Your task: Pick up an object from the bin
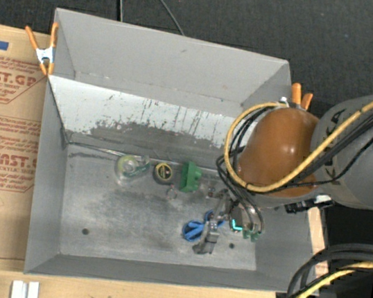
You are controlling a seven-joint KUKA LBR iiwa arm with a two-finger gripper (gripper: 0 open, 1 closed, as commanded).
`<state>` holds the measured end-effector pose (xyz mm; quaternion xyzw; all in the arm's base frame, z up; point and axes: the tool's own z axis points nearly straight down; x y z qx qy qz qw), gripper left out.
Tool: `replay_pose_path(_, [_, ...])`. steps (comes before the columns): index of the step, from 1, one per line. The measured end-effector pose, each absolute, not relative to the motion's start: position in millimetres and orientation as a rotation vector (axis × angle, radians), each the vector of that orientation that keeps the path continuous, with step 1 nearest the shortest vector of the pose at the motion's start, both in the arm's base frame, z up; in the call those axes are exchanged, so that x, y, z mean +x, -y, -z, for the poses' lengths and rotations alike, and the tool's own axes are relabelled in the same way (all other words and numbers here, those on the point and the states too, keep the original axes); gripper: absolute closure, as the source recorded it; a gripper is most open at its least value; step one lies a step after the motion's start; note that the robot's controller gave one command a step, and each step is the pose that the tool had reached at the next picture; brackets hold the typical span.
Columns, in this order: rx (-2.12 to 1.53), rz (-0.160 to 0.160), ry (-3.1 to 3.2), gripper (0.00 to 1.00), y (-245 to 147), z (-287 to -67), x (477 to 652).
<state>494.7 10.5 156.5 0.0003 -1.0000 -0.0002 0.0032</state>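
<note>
- Orange domed wrist cover (276, 146), ringed with cables, high over the right side of the grey bin (165, 64).
- Beneath it, gripper (214, 232) low at the floor by the front right corner; released or clenched, impossible to judge.
- Small blue looped thing (192, 231) just beside the gripper, on its left.
- Farther back in a row: green block (190, 176), round dark-and-yellow piece (162, 172), pale clear piece (130, 165).

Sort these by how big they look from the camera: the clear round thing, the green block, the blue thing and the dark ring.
1. clear round thing
2. green block and blue thing: about alike, and the pincer partly hides the blue one, so I won't rank them
3. dark ring
</note>
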Motion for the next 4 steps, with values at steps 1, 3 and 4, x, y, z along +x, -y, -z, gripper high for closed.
replay_pose_path(1, [0.189,-0.001,3.132,0.00,44,-66,526.4])
replay_pose_path(3, [0.425,-0.002,3.122,1.00,39,-197,529.1])
replay_pose_path(4, [1.118,-0.001,2.943,1.00,5,-245,562.6])
